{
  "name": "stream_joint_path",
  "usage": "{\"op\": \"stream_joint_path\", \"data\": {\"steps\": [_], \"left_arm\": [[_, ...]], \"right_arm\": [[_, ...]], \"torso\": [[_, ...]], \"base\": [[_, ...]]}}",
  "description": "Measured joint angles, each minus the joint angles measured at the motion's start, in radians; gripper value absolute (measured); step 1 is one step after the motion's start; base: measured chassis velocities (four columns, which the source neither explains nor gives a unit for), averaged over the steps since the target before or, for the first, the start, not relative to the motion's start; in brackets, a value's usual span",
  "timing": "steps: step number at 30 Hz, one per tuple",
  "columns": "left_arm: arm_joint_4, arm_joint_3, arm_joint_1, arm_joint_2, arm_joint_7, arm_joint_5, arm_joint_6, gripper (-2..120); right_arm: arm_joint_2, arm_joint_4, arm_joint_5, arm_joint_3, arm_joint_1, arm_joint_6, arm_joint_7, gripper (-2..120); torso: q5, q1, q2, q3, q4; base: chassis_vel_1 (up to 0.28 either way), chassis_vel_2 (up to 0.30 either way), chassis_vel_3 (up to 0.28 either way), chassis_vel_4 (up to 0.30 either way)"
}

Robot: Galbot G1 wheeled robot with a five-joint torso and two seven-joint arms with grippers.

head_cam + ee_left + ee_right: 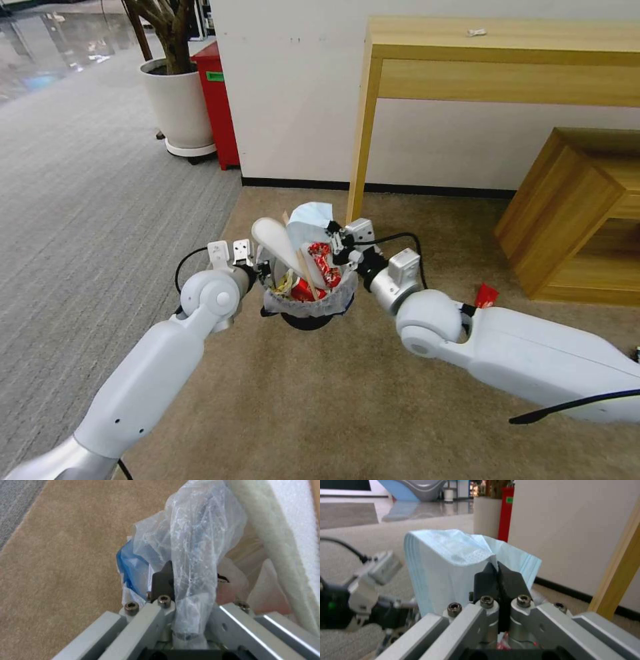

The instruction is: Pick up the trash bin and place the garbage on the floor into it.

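Note:
The trash bin, black with a crinkled white bag liner, hangs just above the beige floor. My left gripper is shut on its rim; in the left wrist view the left gripper pinches the plastic liner with its blue edge. Garbage fills the bin: a white slipper, red wrappers and a wooden stick. Over the bin's far side my right gripper is shut on a light blue face mask. The right wrist view has the right gripper clamped on the mask's fold.
A red wrapper lies on the carpet beside my right arm. A tall wooden table stands against the wall, its leg just behind the bin. A low wooden cabinet is at right. A white plant pot and red box stand far left.

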Motion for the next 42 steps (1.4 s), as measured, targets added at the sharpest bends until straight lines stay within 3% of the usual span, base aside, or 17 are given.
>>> {"op": "stream_joint_path", "data": {"steps": [12, 28, 38, 42], "left_arm": [[-0.049, 0.006, -0.012, 0.010, -0.006, -0.018, 0.000, 0], [-0.181, -0.021, 0.050, 0.038, -0.015, -0.034, 0.007, 0], [-0.166, -0.030, 0.084, 0.037, -0.003, -0.015, 0.008, 0], [-0.121, -0.029, 0.085, 0.029, 0.014, -0.001, 0.008, 0]], "right_arm": [[0.039, -0.044, 0.017, -0.027, -0.025, -0.006, 0.011, 0], [0.081, -0.141, 0.028, -0.026, -0.100, -0.018, 0.043, 0], [0.090, -0.128, 0.039, -0.016, -0.109, -0.029, 0.061, 0], [0.087, -0.103, 0.053, -0.015, -0.107, -0.043, 0.061, 12]], "torso": [[0.0000, 0.000, 0.000, 0.000, 0.0001], [0.0001, 0.000, 0.000, 0.000, 0.0000], [-0.0001, 0.000, 0.000, 0.000, 0.0002], [0.0000, 0.000, 0.000, 0.000, 0.0001]], "base": [[0.000, 0.000, 0.000, 0.000], [0.000, 0.000, 0.000, 0.000], [0.000, 0.000, 0.000, 0.000], [0.000, 0.000, 0.000, 0.000]]}}
